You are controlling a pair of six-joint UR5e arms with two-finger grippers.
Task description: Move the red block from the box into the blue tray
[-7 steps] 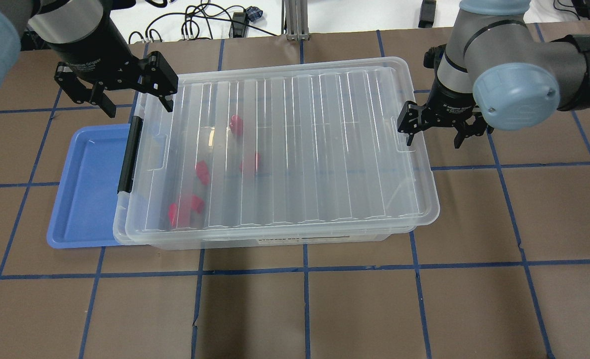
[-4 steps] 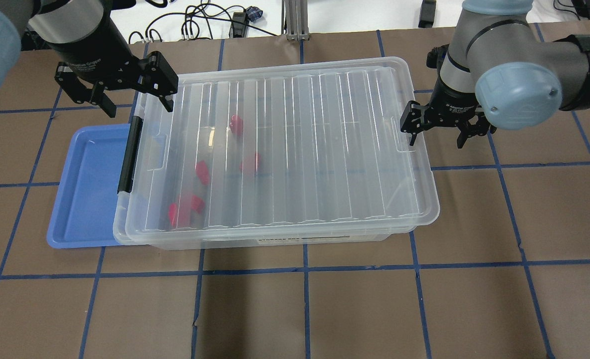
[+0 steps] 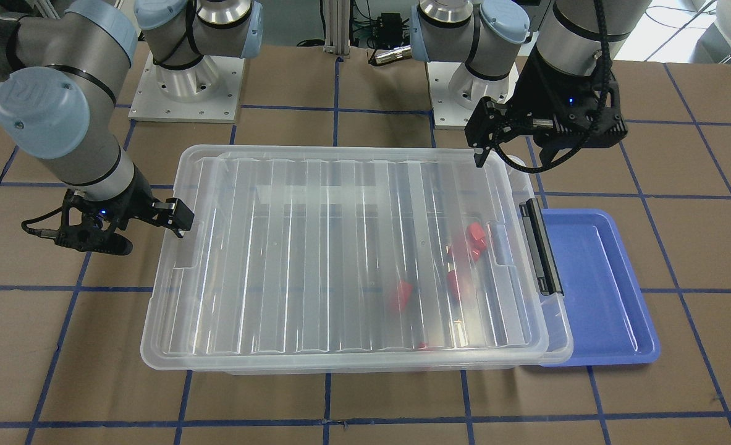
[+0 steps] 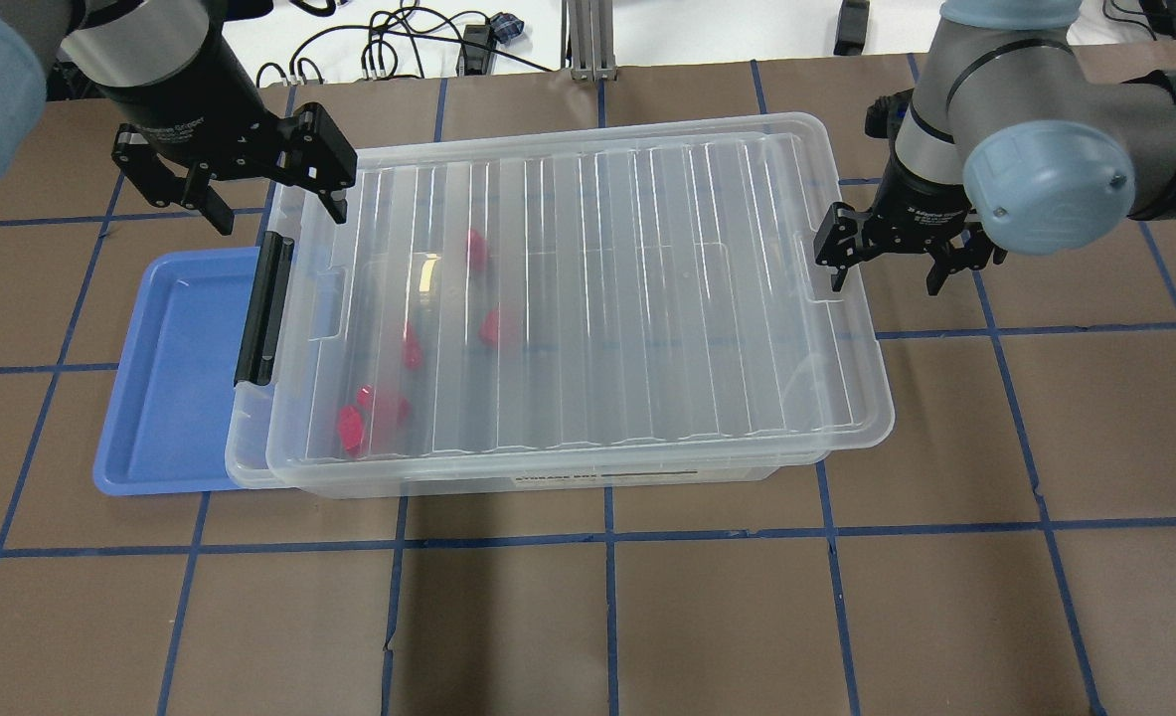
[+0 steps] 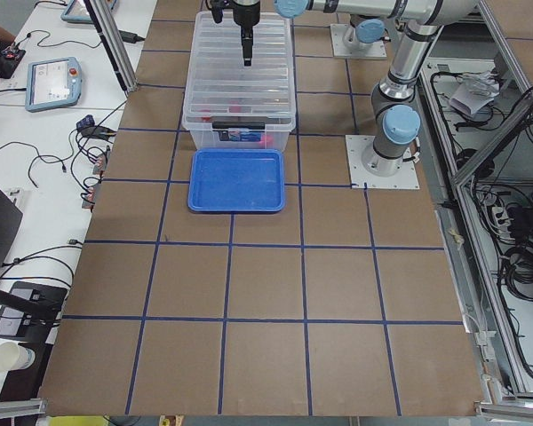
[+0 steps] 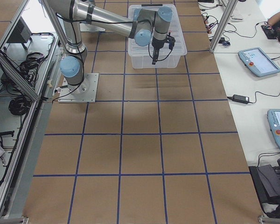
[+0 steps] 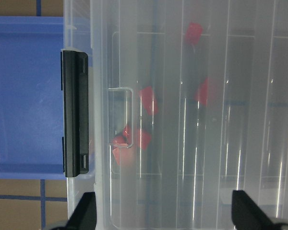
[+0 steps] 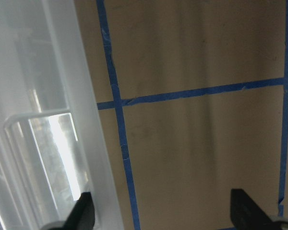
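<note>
Box point(image 4: 548, 481) stands on the surface point(image 4: 647, 617), its lid point(image 4: 597, 288) overhanging the right end; blue tray point(image 4: 175, 378) lies empty at the latch end. Left tool point(image 4: 277, 217) hangs wide open, empty; right tool point(image 4: 886, 286) gapes, one finger at the lid's edge. Red blocks lie inside. Judged step: lid removal; next, clear it fully.

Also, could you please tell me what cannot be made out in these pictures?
Red blocks: count unclear in the overhead view; the ribbed lid blurs them.
Blue tray: one edge hidden by the box, overhead view.
Right gripper: fingertips visible near the right wrist view's bottom edge, but lid contact unclear.
</note>
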